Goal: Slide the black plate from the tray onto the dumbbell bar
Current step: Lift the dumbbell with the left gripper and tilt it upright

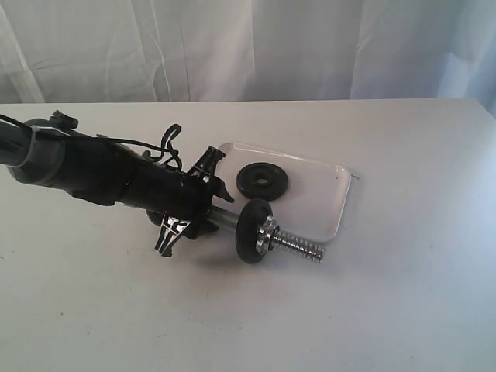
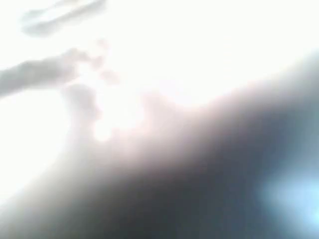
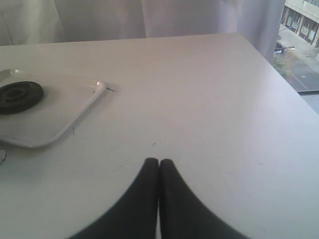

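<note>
The black plate (image 1: 263, 180) (image 3: 19, 96) lies flat in the white tray (image 1: 329, 198) (image 3: 65, 117). In front of the tray the dumbbell bar (image 1: 301, 246) rests on the table, carrying a black disc (image 1: 253, 231) and a chrome nut (image 1: 269, 235), with its threaded end pointing right. My left gripper (image 1: 198, 205) straddles the bar's smooth handle, its fingers spread on either side; whether they touch the bar is hidden. The left wrist view is a washed-out blur. My right gripper (image 3: 159, 162) is shut and empty over bare table to the right of the tray.
A white curtain (image 1: 256, 46) hangs behind the white table (image 1: 403, 294). The table's far right edge (image 3: 279, 74) shows in the right wrist view, with a window beyond it.
</note>
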`<state>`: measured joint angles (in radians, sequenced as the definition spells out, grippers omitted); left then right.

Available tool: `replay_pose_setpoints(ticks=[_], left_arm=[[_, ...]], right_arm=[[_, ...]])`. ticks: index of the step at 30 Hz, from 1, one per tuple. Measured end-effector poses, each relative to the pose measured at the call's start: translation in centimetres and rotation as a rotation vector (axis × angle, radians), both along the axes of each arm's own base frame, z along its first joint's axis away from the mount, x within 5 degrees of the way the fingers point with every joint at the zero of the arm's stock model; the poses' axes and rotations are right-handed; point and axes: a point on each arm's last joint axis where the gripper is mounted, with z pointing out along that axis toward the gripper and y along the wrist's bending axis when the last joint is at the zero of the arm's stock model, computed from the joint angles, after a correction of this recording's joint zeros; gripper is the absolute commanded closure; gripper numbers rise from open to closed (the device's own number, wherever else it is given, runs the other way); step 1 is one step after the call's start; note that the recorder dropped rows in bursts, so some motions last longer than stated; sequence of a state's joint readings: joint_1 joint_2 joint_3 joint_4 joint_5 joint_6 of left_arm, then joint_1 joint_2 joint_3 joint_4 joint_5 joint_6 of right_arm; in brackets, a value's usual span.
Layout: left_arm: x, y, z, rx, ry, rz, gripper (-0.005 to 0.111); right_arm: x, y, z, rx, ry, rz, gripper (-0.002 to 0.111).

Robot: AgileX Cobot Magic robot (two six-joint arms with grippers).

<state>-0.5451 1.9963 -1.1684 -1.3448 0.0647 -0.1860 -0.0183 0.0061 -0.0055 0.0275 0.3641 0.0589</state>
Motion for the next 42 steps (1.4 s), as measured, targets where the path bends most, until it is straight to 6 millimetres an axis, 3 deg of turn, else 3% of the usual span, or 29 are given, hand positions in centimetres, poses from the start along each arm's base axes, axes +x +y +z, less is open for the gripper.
replay_pose_setpoints(ticks=[1, 4, 9, 21, 30, 42], left_arm=[[0.1, 0.1, 0.0, 0.007, -0.007, 0.006, 0.086], [0.1, 0.2, -0.1, 0.022, -0.018, 0.012, 0.107], [0.1, 0.3, -0.1, 0.051, -0.042, -0.013, 0.107], [-1.3, 0.8, 1.3, 0.213, -0.193, -0.342, 0.107], [-2.5, 4.2, 0.8, 0.295, -0.149, -0.483, 0.107], [-4.5, 6.4, 1.4, 0.523, -0.129, -0.889, 0.107]], right_arm=[[0.0, 0.0, 0.0, 0.000, 0.000, 0.000, 0.108], [0.0, 0.0, 0.0, 0.000, 0.000, 0.000, 0.108], [0.0, 0.0, 0.0, 0.000, 0.000, 0.000, 0.108], [0.0, 0.0, 0.0, 0.000, 0.000, 0.000, 0.108], [0.0, 0.0, 0.0, 0.000, 0.000, 0.000, 0.108], [0.0, 0.0, 0.0, 0.000, 0.000, 0.000, 0.108]])
